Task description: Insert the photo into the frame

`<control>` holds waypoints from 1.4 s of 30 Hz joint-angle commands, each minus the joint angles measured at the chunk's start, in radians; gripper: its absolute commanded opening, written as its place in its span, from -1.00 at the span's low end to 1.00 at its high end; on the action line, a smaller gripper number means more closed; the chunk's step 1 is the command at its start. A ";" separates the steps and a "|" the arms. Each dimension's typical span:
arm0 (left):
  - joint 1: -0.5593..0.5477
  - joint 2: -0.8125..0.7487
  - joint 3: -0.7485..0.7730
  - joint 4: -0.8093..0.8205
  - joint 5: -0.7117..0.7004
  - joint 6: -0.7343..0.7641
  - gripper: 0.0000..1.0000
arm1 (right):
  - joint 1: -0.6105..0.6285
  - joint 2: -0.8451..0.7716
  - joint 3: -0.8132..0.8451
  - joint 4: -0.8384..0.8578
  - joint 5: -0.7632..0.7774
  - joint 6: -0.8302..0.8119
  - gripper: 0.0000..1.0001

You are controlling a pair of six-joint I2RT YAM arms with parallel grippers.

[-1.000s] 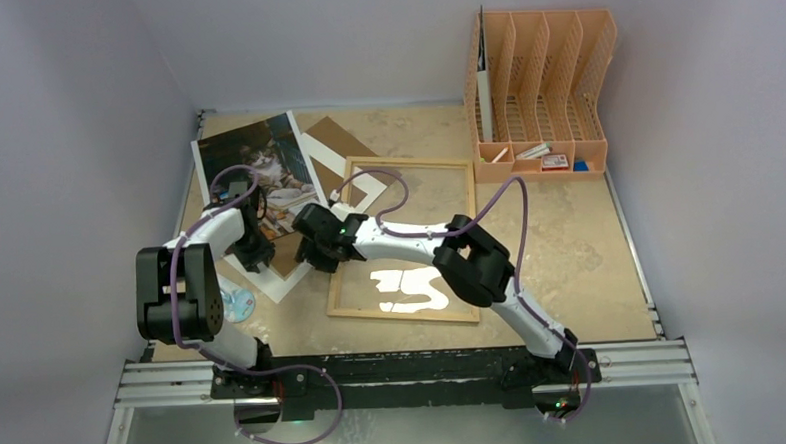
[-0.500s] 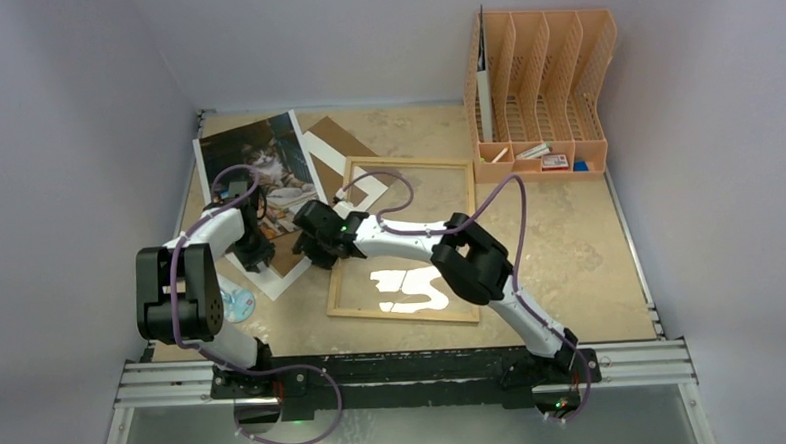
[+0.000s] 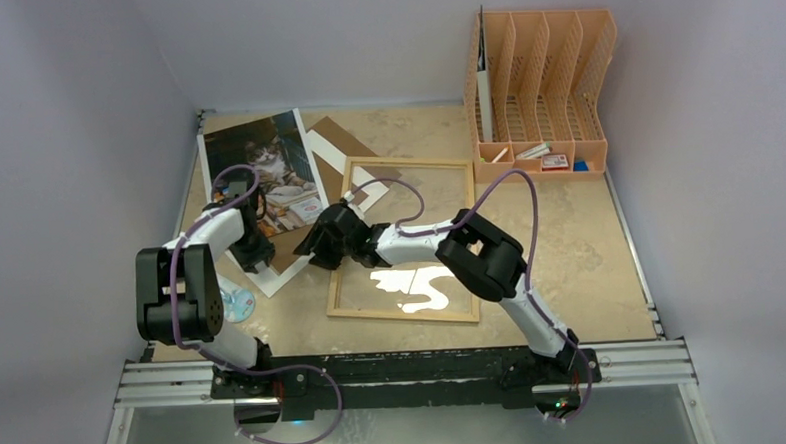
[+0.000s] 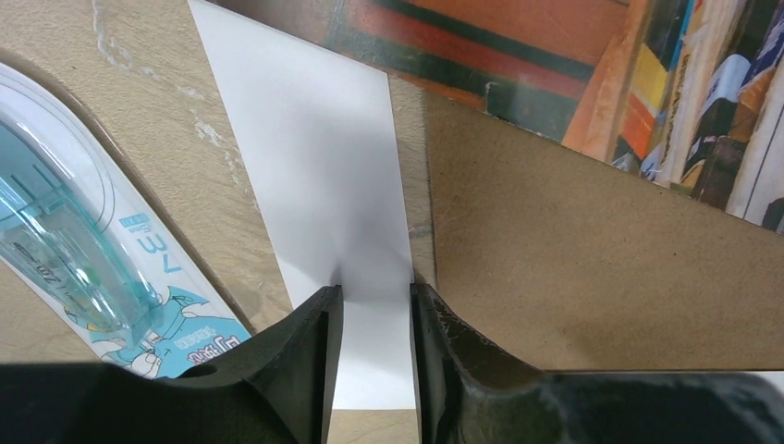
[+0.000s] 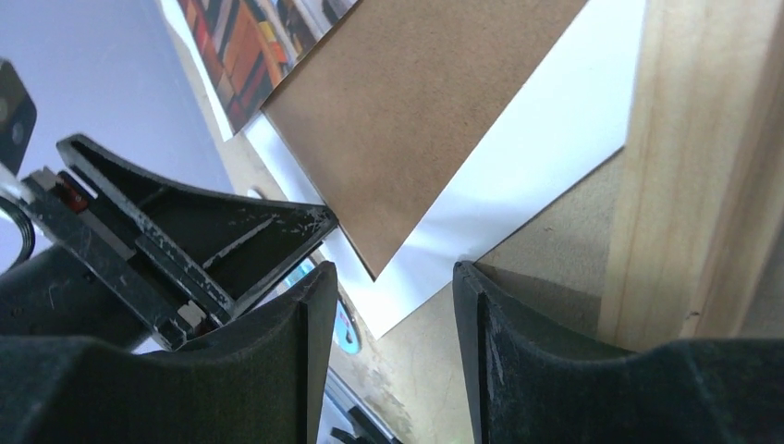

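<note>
The photo (image 3: 263, 171), a cat among books, lies at the back left on top of a brown backboard (image 3: 292, 248) and a white mat (image 3: 267, 282). To their right, the light-wood frame (image 3: 403, 314) lies flat. My left gripper (image 3: 253, 253) is open, its tips down on the white mat (image 4: 314, 157) beside the backboard (image 4: 601, 250); the photo (image 4: 573, 55) shows beyond. My right gripper (image 3: 313, 248) is also open and holds nothing, between the stack and the frame's left border. Its wrist view shows the backboard corner (image 5: 416, 120), the mat (image 5: 555, 148) and the frame (image 5: 703, 166).
A clear blue tape dispenser (image 3: 234, 304) lies near the left arm, close to the left fingers (image 4: 83, 268). An orange file organiser (image 3: 543, 85) stands at the back right. Walls close in the table on three sides.
The right gripper has turned and drawn slightly right toward the frame's left border. The photo and the sheets under it have shifted a little up and right. The left gripper stays put.
</note>
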 commanded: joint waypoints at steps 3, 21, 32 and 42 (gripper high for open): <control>0.008 -0.038 -0.019 0.035 0.023 0.003 -0.16 | -0.004 -0.053 -0.066 0.213 -0.054 -0.126 0.05; 0.019 -0.063 0.084 0.075 -0.079 0.022 -0.10 | 0.072 -0.039 -0.061 0.045 -0.025 0.115 0.07; 0.066 0.145 0.200 0.169 -0.170 0.132 -0.32 | 0.136 0.024 -0.004 -0.016 0.060 0.264 0.11; 0.076 0.276 0.271 0.049 -0.212 0.143 -0.34 | 0.138 0.096 0.081 -0.099 0.135 0.261 0.10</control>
